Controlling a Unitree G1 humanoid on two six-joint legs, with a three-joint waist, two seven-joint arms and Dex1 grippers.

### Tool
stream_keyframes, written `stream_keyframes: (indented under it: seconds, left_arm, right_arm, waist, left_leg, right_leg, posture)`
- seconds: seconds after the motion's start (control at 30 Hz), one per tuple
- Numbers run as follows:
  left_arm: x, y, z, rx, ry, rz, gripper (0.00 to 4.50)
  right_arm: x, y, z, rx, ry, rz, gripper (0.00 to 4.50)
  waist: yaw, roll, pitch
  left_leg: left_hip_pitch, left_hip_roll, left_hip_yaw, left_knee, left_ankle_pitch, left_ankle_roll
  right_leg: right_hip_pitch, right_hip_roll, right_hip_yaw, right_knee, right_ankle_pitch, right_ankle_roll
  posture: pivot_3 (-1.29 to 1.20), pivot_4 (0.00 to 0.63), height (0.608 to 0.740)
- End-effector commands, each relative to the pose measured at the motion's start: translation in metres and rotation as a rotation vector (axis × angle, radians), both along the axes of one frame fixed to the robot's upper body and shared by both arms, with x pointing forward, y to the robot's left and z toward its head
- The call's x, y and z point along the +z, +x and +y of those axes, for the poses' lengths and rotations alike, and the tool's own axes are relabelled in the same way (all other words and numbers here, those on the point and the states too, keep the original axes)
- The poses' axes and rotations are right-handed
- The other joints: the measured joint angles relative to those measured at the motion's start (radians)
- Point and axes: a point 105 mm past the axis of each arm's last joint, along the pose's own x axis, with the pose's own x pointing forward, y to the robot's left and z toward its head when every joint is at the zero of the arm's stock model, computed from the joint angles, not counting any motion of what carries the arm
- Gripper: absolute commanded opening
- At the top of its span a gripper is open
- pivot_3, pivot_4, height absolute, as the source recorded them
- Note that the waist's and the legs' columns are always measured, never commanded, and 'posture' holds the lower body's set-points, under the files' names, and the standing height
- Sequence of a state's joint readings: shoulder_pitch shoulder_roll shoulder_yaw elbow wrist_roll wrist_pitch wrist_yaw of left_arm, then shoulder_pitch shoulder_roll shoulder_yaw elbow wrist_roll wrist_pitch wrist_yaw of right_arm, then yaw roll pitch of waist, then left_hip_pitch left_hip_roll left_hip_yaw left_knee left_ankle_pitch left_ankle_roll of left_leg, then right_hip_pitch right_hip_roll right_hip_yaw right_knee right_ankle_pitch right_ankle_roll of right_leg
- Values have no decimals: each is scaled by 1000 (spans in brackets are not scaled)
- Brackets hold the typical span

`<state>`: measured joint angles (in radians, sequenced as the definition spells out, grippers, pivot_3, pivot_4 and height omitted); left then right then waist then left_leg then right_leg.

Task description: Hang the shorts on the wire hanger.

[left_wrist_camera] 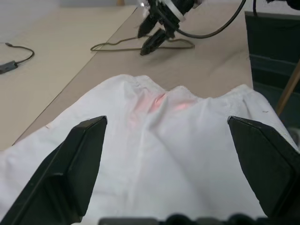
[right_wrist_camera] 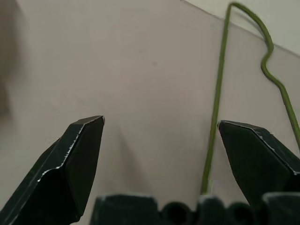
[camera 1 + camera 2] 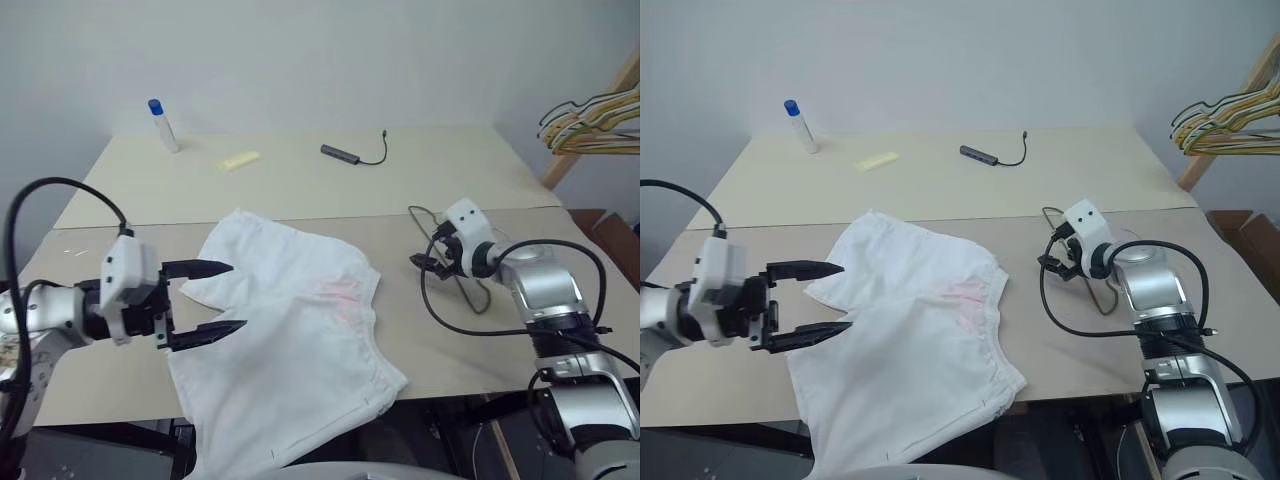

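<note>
Beige flat surface [image 3: 300, 190] against a plain pale wall, two boards w/ a seam across the middle. White soft cloth shorts [image 3: 295, 345] w/ gathered elastic waistband lie spread on the near board, faint pink mark near the waist, one leg hanging over the near edge. Left tool [image 3: 210, 300] hovers just beside the shorts' left side, black fingers spread wide, released, nothing between them; it points across the cloth toward the right tool. In left wrist view the cloth lies under and past the fingertips [image 1: 93, 129], not pinched.

Right tool [image 3: 1052, 262] is well apart from the shorts, on their waistband side, also spread wide and holding nothing. Thin olive-green wire hanger [image 3: 462, 290] lies flat on the surface right under and beside the right tool; in right wrist view one wire run [image 2: 216, 108] passes near one finger, contact can't be told.

Beyond both tools, far board: small white bottle w/ blue cap [image 3: 163, 125], pale yellow flat piece [image 3: 239, 160], dark slim adapter w/ short black cable [image 3: 345, 153]. Bunch of yellow and dark hangers [image 3: 595, 125] off to the right tool's outer side, past the surface edge.
</note>
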<state>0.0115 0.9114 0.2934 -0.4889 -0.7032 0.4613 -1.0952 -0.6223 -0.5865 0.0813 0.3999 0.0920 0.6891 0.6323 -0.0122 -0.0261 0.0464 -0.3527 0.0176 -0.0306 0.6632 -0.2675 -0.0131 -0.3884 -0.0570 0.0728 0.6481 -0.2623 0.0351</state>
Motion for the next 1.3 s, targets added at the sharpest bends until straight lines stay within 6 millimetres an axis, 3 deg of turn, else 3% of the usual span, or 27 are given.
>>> stream_keyframes:
  seconds: [0.03, 0.2, 0.3, 0.43, 0.7, 0.77, 0.87, 0.97, 1.13, 1.3]
  left_arm:
    - [12, 5, -9, -11, -31, -58, 4469]
    - [13, 3, -16, -47, -36, -67, 4469]
    - [13, 3, -17, -51, -37, -69, 4500]
    - [14, 3, -19, -56, -49, -77, 4500]
    - [9, 7, -20, -28, -46, -78, 4500]
    - [10, 22, -19, 67, -65, -99, 4500]
    - [11, 61, -16, 323, -152, -53, 4500]
    - [12, 82, -21, 442, -264, 26, 4500]
    - [16, 100, -38, 505, -599, 284, 4500]
    - [12, 108, -55, 500, -793, 498, 4500]
  right_arm:
    - [9, 11, -16, -64, 0, -24, 4500]
    - [-12, 3, -12, -24, 27, 78, 4500]
    - [-24, -2, -11, -28, 37, 134, 3946]
    - [-36, -5, -19, -64, -7, 172, 2641]
    - [-40, -5, -27, -79, -47, 169, 13]
    - [-37, -3, -27, -74, -64, 130, 13]
    - [-18, 4, -18, -46, -83, 10, 13]
    - [2, 3, -6, 3, -81, -63, 13]
    - [52, -5, 25, 86, -4, -234, 13]
    - [91, -26, 69, 262, -38, -476, 13]
  waist:
    - [-2, 0, 0]
    - [-8, 0, 0]
    - [-10, 0, 0]
    - [-9, -1, -1]
    - [-7, -3, -4]
    - [-7, -4, -4]
    - [0, -7, -6]
    - [-3, -6, -7]
    - [-10, -6, -6]
    - [-5, -6, -6]
  left_leg:
    - [0, 0, 0, 0, 0, 0]
    - [0, 0, 0, 0, 0, 0]
    - [0, 0, 0, 0, 0, 0]
    - [1, 0, 0, 0, 0, 0]
    - [1, 0, 0, 0, 0, 0]
    - [2, 0, 0, 0, 0, 0]
    - [2, 0, -2, 0, 0, 0]
    - [1, -1, -3, 2, 0, 0]
    - [-3, -2, -4, 2, 0, 0]
    - [-2, -3, -7, 2, 0, 0]
  right_leg:
    - [0, 0, 0, 0, 0, 0]
    - [0, 0, 0, 0, 0, 0]
    - [0, 0, 0, 0, 0, 0]
    - [1, 0, 0, 0, 0, 0]
    - [2, 1, 0, 0, 0, 0]
    - [2, 0, 0, 0, 0, 0]
    - [3, 0, 0, 0, 1, 1]
    - [3, 0, 0, 0, 2, 2]
    - [-1, -2, 0, 1, 2, 3]
    - [0, -2, -1, 1, 3, 3]
  posture:
    - [62, 0, 740]
    - [67, 0, 740]
    - [69, 0, 740]
    - [69, 0, 740]
    - [62, 0, 740]
    - [57, 0, 740]
    - [49, 0, 740]
    - [43, 0, 740]
    - [30, 0, 740]
    - [14, 0, 740]
